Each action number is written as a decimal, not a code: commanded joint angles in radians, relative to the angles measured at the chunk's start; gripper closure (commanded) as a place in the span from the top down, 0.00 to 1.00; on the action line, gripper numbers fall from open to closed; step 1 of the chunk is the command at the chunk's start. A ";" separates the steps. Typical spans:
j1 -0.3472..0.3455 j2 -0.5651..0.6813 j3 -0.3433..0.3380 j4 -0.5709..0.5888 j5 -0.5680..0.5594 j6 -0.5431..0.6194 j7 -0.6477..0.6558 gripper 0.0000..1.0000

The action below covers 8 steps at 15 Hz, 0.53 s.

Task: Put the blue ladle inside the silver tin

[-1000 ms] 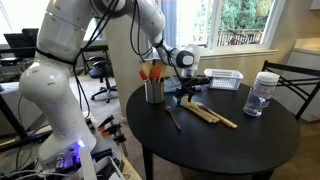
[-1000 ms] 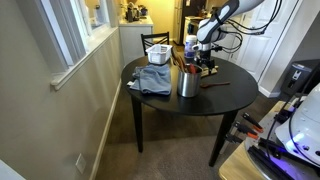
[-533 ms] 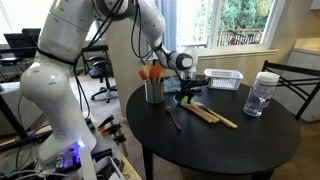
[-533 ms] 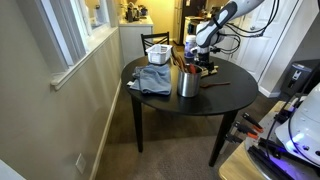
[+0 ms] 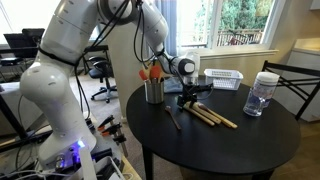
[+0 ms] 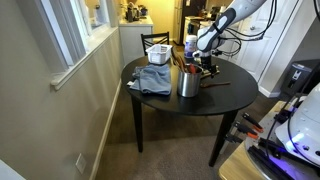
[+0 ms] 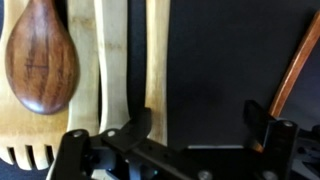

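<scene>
**Inspector:** State of the claw?

**Assessor:** The gripper (image 7: 198, 114) is spread wide; a pale wooden handle and the black table (image 7: 210, 50) lie between its fingers; it grips nothing. In an exterior view it hangs low over the table, just right of the silver tin (image 5: 154, 91).

**Inspector:** Location of the blue ladle?

**Assessor:** Not confirmed; no turquoise head shows in any view. The wrist view gives a dark wooden spoon (image 7: 40, 60) and pale wooden spatulas (image 7: 112, 60) at the left; a slim reddish-brown handle (image 7: 296, 62) lies at the right, its head out of frame; I cannot tell whether that is the ladle. The tin stands upright on the left part of the table; orange-red utensils (image 5: 150, 71) stick out of it.

**Inspector:** Handling?

**Assessor:** Judged light and stiff; the slim handle is likely to roll or slip between the fingers. I recommend a hold across the handle, close to the head, where the weight probably sits. The tin is already crowded; entry would want a near-vertical tilt.
</scene>
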 commanded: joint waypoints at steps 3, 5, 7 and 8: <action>-0.061 0.008 0.045 0.002 0.024 -0.006 -0.127 1.00; -0.094 -0.011 0.079 -0.004 0.070 -0.022 -0.226 1.00; -0.109 -0.017 0.087 -0.005 0.099 -0.026 -0.284 1.00; -0.109 -0.012 0.082 0.000 0.105 -0.026 -0.298 1.00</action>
